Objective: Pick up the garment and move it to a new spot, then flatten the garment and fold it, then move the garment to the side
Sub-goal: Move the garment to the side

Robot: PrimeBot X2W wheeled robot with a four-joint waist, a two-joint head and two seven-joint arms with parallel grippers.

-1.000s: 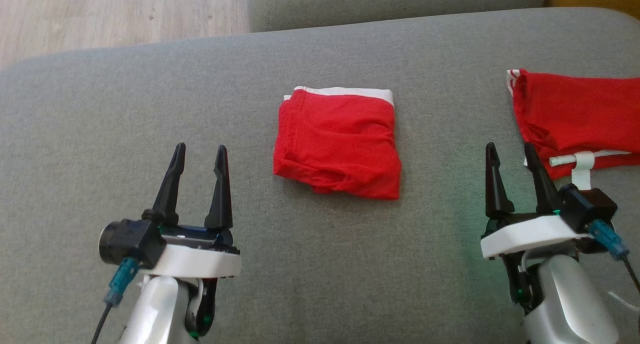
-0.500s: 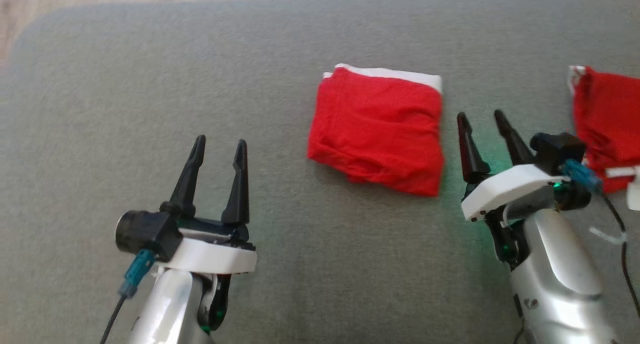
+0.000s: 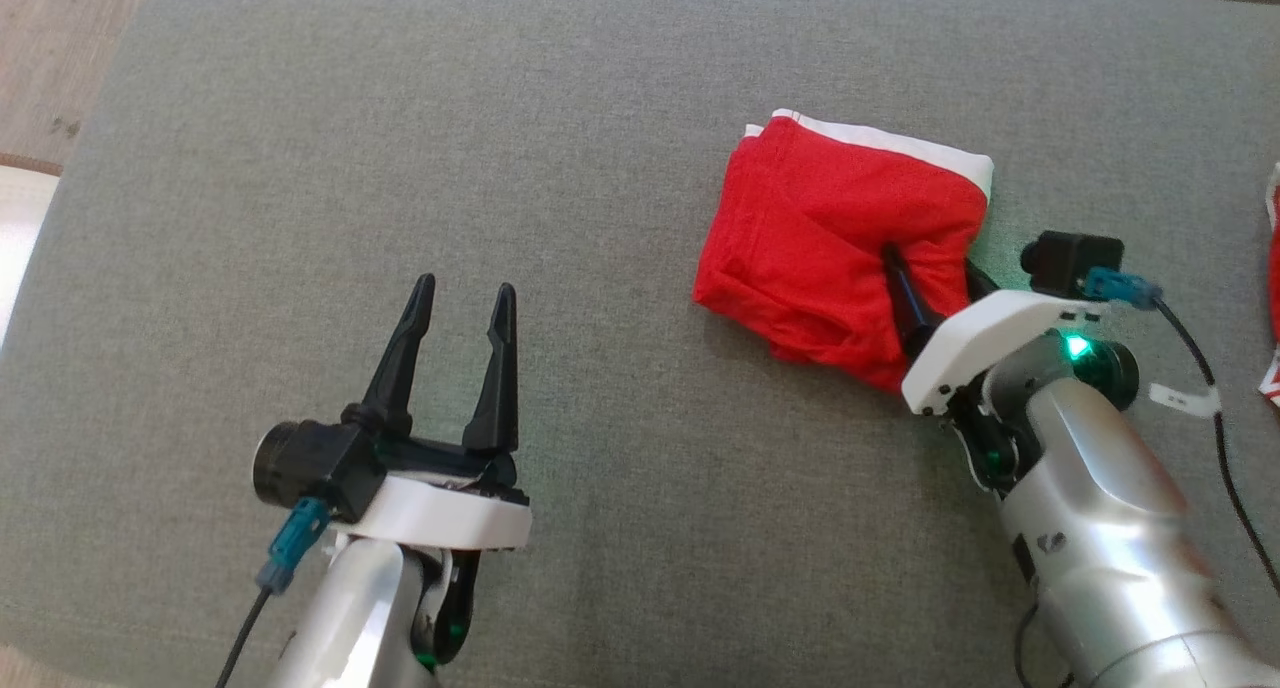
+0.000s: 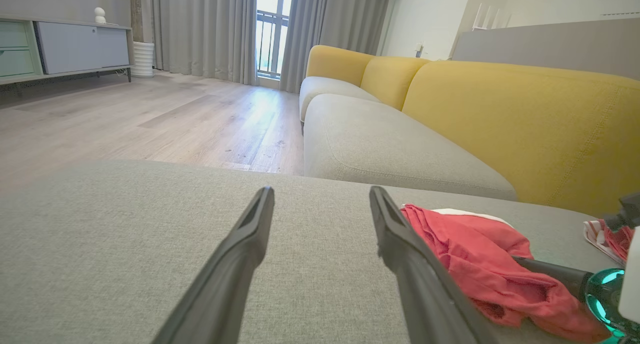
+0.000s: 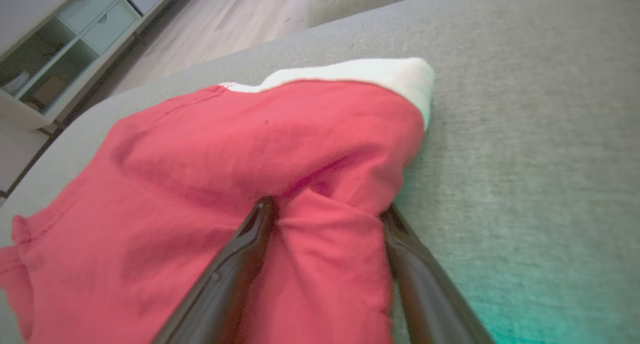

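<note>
Presently, the folded red garment (image 3: 840,248) lies on the grey cushion (image 3: 400,118), right of centre and nearer its far edge. The right pincer (image 3: 930,263) stands fully open, its fingers straddling a ridge of cloth at the garment's near right side, gripping nothing yet. The left pincer (image 3: 466,286), equally wide and empty, hovers toward the front edge. Risk: closing on the top layer alone would probably unfold the stack on lifting, and pushing forward may bunch it.
</note>
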